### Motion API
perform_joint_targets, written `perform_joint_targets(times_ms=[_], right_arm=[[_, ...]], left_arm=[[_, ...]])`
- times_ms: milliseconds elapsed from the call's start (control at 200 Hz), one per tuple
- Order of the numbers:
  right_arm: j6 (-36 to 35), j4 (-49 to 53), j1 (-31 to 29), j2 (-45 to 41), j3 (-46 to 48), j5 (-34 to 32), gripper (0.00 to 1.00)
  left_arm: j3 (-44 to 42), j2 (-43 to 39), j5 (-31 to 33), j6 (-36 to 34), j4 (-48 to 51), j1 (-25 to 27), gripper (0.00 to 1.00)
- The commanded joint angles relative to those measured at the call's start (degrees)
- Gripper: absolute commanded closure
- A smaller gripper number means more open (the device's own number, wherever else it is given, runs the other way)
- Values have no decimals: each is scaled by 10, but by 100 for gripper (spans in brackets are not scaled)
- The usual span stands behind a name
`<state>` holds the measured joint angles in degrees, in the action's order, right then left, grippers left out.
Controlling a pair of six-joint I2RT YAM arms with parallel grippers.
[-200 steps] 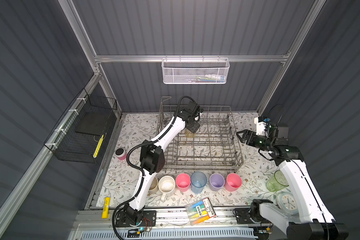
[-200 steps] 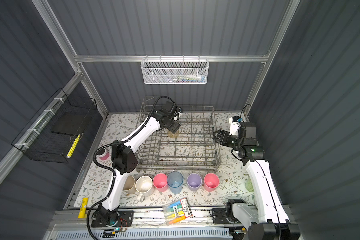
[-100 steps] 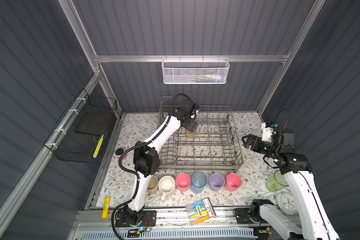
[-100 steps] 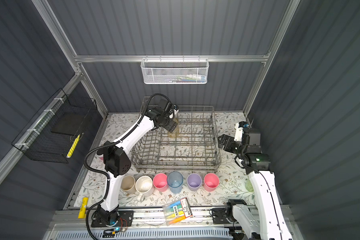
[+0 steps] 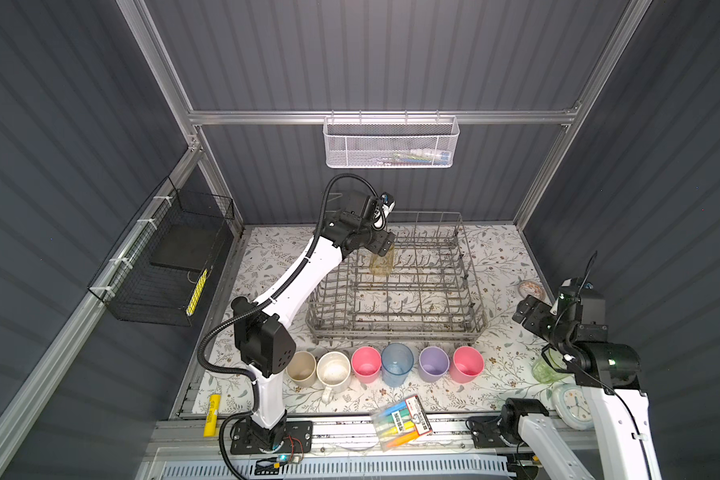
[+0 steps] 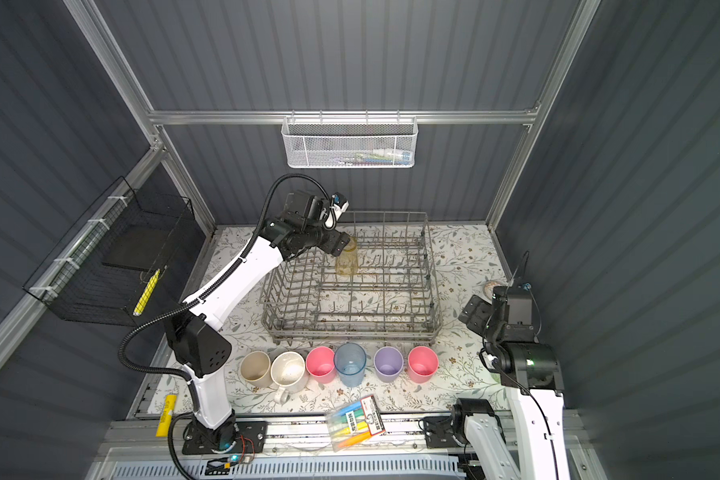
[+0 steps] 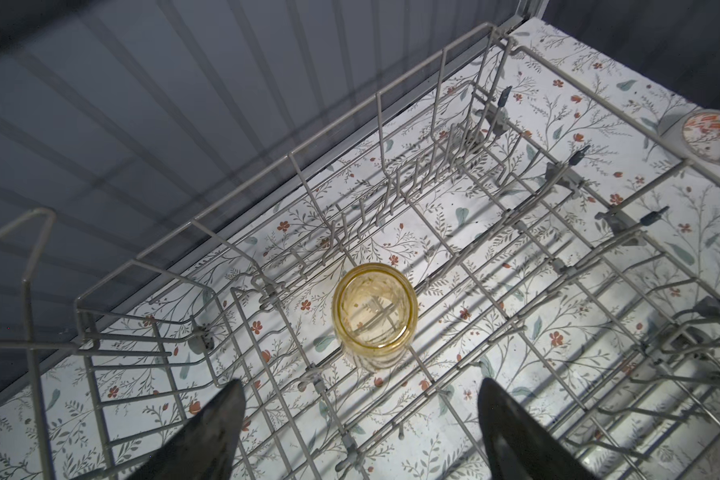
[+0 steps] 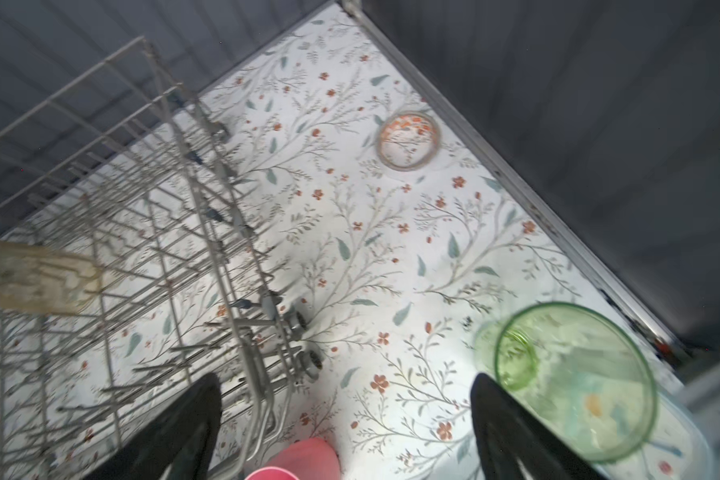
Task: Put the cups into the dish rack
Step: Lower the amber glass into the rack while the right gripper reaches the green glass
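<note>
The grey wire dish rack point(image 5: 391, 332) point(image 6: 350, 330) holds one amber ribbed glass point(image 5: 381, 264) point(image 7: 375, 307), upright near its back left. My left gripper point(image 5: 378, 243) point(image 7: 360, 384) hangs open just above that glass, apart from it. In front of the rack stand a beige tumbler point(image 5: 301, 368), a cream mug point(image 5: 333, 370), a pink cup point(image 5: 366, 363), a blue tumbler point(image 5: 396, 361), a lilac one point(image 5: 433, 363) and another pink one point(image 5: 467, 362). A green glass point(image 5: 549, 368) point(image 8: 574, 386) stands at the right. My right gripper point(image 5: 526, 309) point(image 8: 346, 378) is open and empty beside the rack's right end.
A white mesh basket point(image 5: 391, 143) hangs on the back wall and a black wire basket point(image 5: 163, 266) on the left wall. A marker pack point(image 5: 404, 419) and a yellow tube point(image 5: 213, 419) lie at the front. A small clock point(image 5: 574, 405) and a tape roll point(image 8: 408, 141) sit at the right.
My left gripper has widened and drawn up and back off the amber glass, which stays in the rack. My right arm has pulled away from the rack to the right, its jaws wider.
</note>
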<state>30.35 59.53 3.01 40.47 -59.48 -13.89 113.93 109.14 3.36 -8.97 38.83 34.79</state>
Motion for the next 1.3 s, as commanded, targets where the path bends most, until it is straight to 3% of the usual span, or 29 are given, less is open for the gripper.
perform_joint_targets(times_ms=[0,305,460,796,1296], right_arm=[[74,46,2,-4,18,-83,5],[177,75,2,-13,61,-168,5],[222,103,1,-1,69,-205,5],[234,79,2,-50,123,-207,8],[226,44,14,14,143,-200,7]], left_arm=[[-18,-8,-32,15,-19,-2,13],[-68,-25,-58,20,-46,-2,13],[-93,-38,-101,21,-65,-2,13],[-85,-37,-144,25,-55,-2,14],[-97,-39,-152,21,-60,-2,14]])
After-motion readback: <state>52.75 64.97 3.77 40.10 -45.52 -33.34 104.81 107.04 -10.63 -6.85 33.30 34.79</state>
